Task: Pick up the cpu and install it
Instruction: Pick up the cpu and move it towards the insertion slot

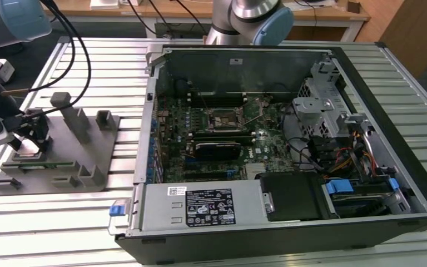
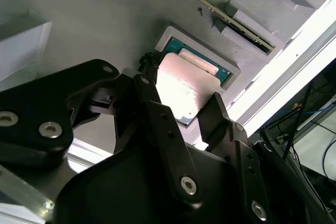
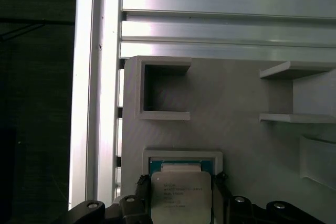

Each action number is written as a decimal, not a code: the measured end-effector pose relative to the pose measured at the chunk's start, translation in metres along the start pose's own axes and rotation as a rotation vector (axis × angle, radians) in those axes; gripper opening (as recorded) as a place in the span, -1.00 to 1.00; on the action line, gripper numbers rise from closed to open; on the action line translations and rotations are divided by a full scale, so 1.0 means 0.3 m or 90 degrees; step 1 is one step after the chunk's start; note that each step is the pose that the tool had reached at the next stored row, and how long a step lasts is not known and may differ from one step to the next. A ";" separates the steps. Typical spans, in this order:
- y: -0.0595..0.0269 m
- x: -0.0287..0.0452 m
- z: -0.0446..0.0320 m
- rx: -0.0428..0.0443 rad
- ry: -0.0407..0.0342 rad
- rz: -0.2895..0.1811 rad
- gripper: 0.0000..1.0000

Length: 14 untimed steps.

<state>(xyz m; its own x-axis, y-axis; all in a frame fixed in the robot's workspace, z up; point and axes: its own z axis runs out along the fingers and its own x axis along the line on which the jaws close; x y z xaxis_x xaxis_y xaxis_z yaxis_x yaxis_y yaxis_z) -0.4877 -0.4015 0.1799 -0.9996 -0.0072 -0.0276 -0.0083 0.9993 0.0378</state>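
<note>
Gripper is down at the grey fixture on the exterior view's left. In both wrist views it straddles the cpu, which lies flat at its square recess, edges squared to the tool. We cannot tell whether it is clamped. The motherboard socket is well apart, toward the exterior view's right.

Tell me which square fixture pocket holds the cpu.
The framed pocket nearest the gripper holds the cpu, silver top showing; the square pocket beyond it is empty.
</note>
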 end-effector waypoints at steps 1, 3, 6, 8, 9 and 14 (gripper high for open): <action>0.000 0.000 0.000 0.0000 0.0000 0.000 0.09; 0.000 0.000 -0.004 0.0001 0.0003 0.000 0.09; 0.000 0.000 -0.007 0.0000 -0.0001 0.000 0.09; 0.000 0.000 -0.007 0.0000 -0.0001 0.000 0.09; 0.000 0.000 -0.008 -0.0001 0.0000 0.000 0.09; 0.001 -0.001 -0.026 0.0000 0.0001 0.000 0.09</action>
<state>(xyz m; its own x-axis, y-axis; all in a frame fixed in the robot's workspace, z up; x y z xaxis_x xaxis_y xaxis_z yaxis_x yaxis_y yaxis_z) -0.4877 -0.4016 0.1878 -0.9996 -0.0072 -0.0275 -0.0083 0.9993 0.0378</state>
